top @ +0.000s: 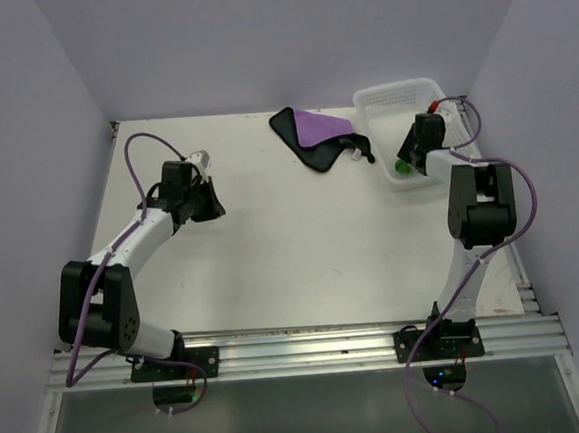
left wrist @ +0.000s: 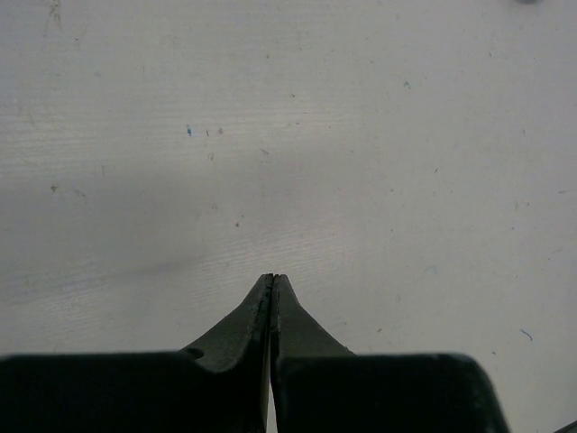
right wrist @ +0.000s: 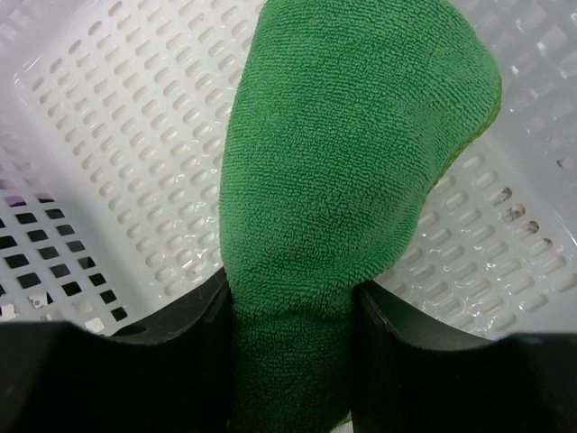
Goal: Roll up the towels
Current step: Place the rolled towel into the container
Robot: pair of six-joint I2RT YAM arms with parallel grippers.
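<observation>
1. Pinch on the right: the right gripper [right wrist: 288, 302] has both black fingers [right wrist: 194, 311] clamped on the near end of the green towel [right wrist: 352, 162]. The cloth fills the gap between them, and the rest bulges out as one thick, rounded bundle. It looks to me like a finished roll, gripped at one end so it cannot unwind.

2. Just beyond that roll is the white lattice basket [right wrist: 117, 135]. Its perforated floor and walls surround the towel on every side in the wrist view, so the roll is inside it. I cannot tell whether it rests on the bottom or hangs just above. My read is that the basket is where finished rolls go.

3. Over on the left, the left gripper [left wrist: 272, 280] has its tips pressed together with nothing between them. It hovers over bare white table [left wrist: 270, 135], well apart from any cloth, and it seems to be parked out of the way.

4. At the far edge sits the purple towel [top: 318, 129], just to the left of the basket. It lies loosely folded, purple face up, with the black backing and edging showing around it. It is clearly not rolled yet, so one towel looks done and this one is left.
</observation>
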